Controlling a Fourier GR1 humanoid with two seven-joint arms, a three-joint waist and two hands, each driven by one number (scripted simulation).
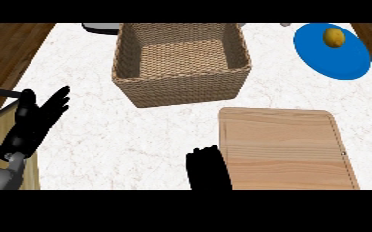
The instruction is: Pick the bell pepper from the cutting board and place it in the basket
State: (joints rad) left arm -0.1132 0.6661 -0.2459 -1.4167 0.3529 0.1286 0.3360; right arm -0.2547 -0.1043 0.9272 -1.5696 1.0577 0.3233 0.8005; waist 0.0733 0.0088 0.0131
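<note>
Two hands: both black, both coming in from the near edge of the counter (109,137)
left hand (33,123): at the far left edge, over the counter's rim, spread wide with the fingers straight and pointing up and away — holding nothing
right hand (209,169): low in the middle, just beside the board's left edge; it shows only as a dark mass, so I cannot tell whether it is spread or closed, or whether it holds anything
board (287,147): pale wood, near right, lying flat on the counter with its long sides running away from me; plain grain and a shallow groove round the rim show across its top
basket (181,81): woven, tan, square with rounded corners, standing on the far middle of the counter, close to the board's far left corner; its mouth is open upward and the woven floor shows inside
pepper: I cannot tell where it is from here
plate (341,61): blue, far right corner, partly cut off by the edge of the view
ball (334,37): small, round, yellow-brown, sitting on the far part of the plate
grey thing (102,27): just behind the basket's far left corner, mostly out of sight — too little shows to name it
floor (22,44): dark wood, beyond the counter's left side
</note>
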